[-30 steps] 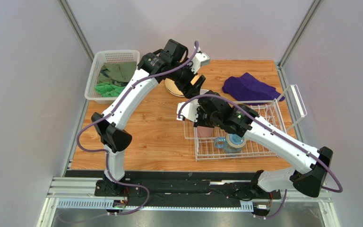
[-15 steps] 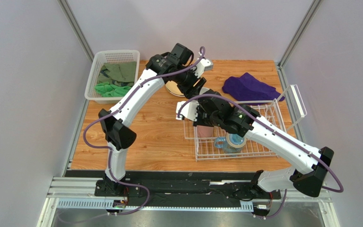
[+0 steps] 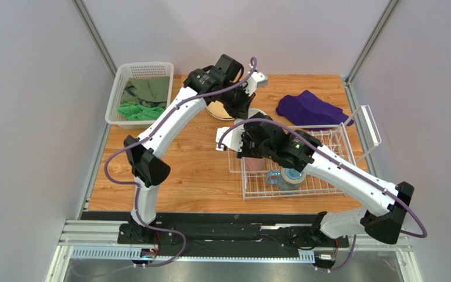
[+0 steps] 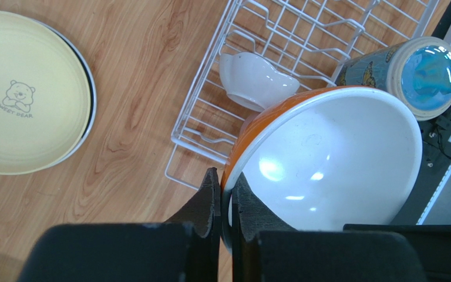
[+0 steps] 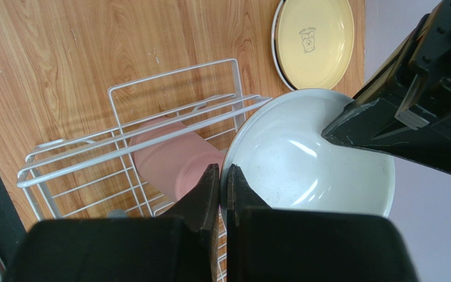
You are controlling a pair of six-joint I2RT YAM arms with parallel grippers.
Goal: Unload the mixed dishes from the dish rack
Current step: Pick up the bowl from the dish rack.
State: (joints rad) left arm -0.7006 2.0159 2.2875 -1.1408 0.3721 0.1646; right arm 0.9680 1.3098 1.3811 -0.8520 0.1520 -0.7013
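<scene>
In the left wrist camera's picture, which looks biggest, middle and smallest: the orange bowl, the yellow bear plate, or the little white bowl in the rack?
1. orange bowl, though it is nearest the camera, so unsure
2. yellow plate
3. small white bowl

The table [image 3: 187, 170] was lit brightly and evenly from above, and only soft, faint shadows were cast under the arms. White patches of glare were thrown on the glossy inside of the bowl [image 4: 339, 153] in both wrist views. The left gripper [image 4: 226, 179] and right gripper [image 5: 222, 173] were rendered as dark, underexposed masses, slightly out of focus where nearest the lens. The overhead view was sharp throughout; the straight frame posts [image 3: 96, 35] were shown without marked bending at the edges.
</scene>
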